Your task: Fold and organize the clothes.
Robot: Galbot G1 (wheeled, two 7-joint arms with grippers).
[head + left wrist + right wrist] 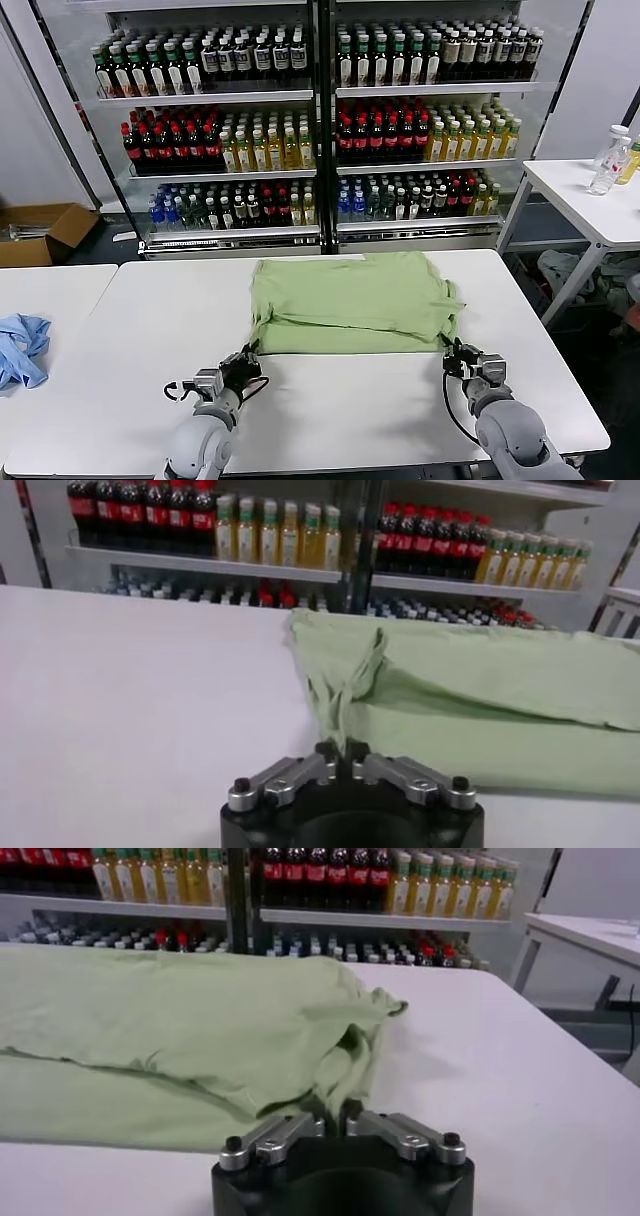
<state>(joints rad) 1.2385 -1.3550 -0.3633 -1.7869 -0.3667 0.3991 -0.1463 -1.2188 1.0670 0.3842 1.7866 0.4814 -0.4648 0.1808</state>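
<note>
On the white table (330, 400), centre to far half, the light green polo shirt (350, 300) is found lying flat, already doubled on itself, its near hem edge running across the table from 9 o'clock to 3 o'clock. A light blue garment (22, 347) is noted at the far 9 o'clock side on a neighbouring table; it is not part of the job.

Left gripper (245, 362): placed at the shirt's near left corner, about 7 o'clock of the garment. In the left wrist view the jaws are seen closed together with a bunched fold of green fabric pinched between the fingertips (345, 748). Hold on the shirt corner is judged secure but thin.

Right gripper (456, 357): placed at the near right corner, about 5 o'clock of the garment. In the right wrist view the jaws are likewise closed, a puckered edge of cloth drawn down between them (335, 1110).

Step in hand: both near corners have been gripped, and the shirt is being pulled toward the near table edge. Next move calls for both corners to be drawn together toward 6 o'clock at equal pace, so the edge stays straight and no corner slips out.

Orientation: long axis of the folded shirt is laid 9 to 3 o'clock. Collar, buttons and chest print are not visible, so which end is the neck cannot be told
</note>
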